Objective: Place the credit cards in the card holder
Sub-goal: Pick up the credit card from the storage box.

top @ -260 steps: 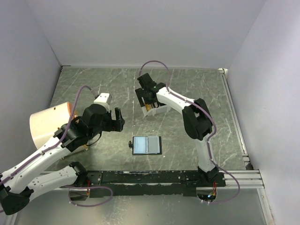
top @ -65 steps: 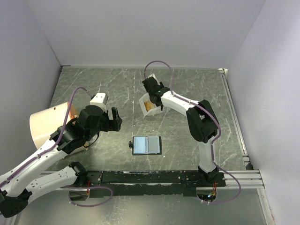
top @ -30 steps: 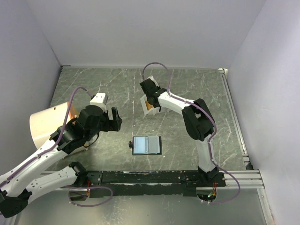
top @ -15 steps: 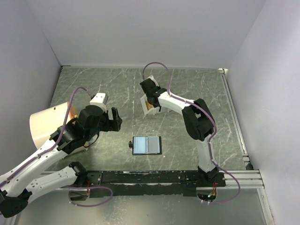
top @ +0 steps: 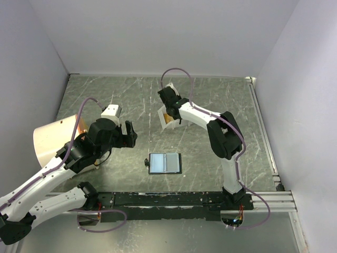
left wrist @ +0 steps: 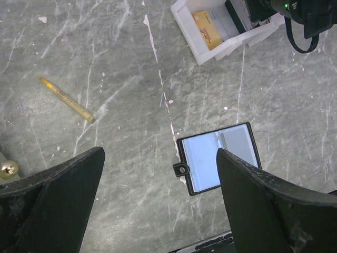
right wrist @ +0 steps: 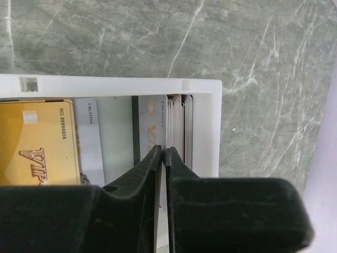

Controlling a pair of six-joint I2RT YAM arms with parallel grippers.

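Note:
The card holder [top: 165,163] lies open and flat on the table, black-edged with its pale blue inside up; the left wrist view shows it too [left wrist: 218,157]. The credit cards sit in a white box [top: 168,117]: a gold card [right wrist: 37,142] lies flat, and several pale cards [right wrist: 179,126] stand on edge against the box's right wall. My right gripper [right wrist: 164,150] reaches into the box. Its jaws are pinched on the edge of one upright card, a thin pale sliver between them. My left gripper [left wrist: 159,153] hangs open above the table, left of the holder, with nothing in it.
A yellow pen [left wrist: 66,99] lies on the table left of the box. A tan cylinder [top: 52,138] stands at the left edge behind the left arm. A black rail [top: 174,199] runs along the near edge. Grey walls close in three sides.
Over the last second my right gripper's jaws have closed slightly inside the box. The left arm and the card holder have not moved.

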